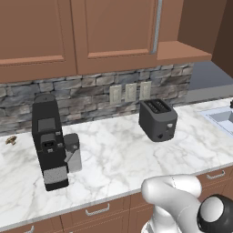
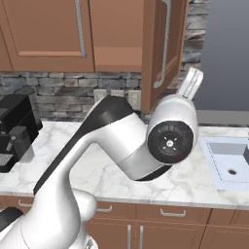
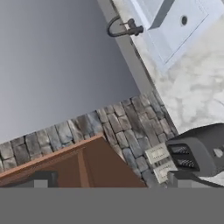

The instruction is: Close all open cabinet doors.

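One cabinet door (image 2: 171, 29) stands swung out from the wall cabinets above the counter, its long silver handle (image 2: 167, 44) facing right. To its left the cabinet's bare inside (image 2: 116, 34) shows, and beyond that a cabinet door (image 2: 48, 34) lies flush. Two flush doors (image 1: 113, 32) (image 1: 32, 32) hang over the counter in the left base view. My gripper (image 3: 114, 180) is open, its fingertips (image 3: 41, 179) far apart. A brown wooden corner of the open door (image 3: 83, 166) lies between them in the hand view; I cannot tell how far off.
On the marble counter (image 1: 118, 154) stand a black coffee machine (image 1: 48, 141) at the left and a dark toaster (image 1: 158, 119). A sink (image 2: 228, 160) with a faucet (image 3: 122, 27) is at the right. Drawers (image 1: 98, 209) run below the counter. My arm's elbow (image 2: 168, 138) bulks over the counter.
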